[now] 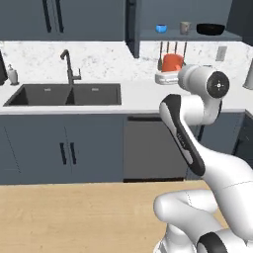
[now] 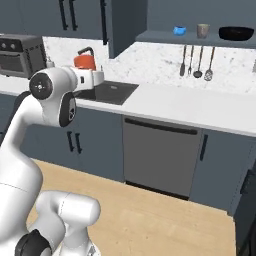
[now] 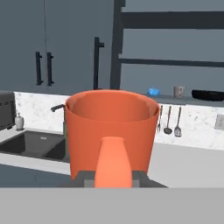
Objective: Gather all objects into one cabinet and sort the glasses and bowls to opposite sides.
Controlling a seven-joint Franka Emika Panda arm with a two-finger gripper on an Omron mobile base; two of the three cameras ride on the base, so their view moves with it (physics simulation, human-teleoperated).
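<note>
The gripper (image 1: 165,78) holds the orange cup (image 3: 111,131) tight between its fingers, which are squeezed shut on it. The cup stands up straight, high above the white counter (image 2: 190,107). Far past the fingers, the open cabinet (image 3: 175,61) has a low shelf with three things in a row: the blue bowl (image 3: 153,92), then the beige-grey cup (image 3: 178,91), then the wide black bowl (image 3: 209,95).

no readable text, labels, brands or numbers on any surface
</note>
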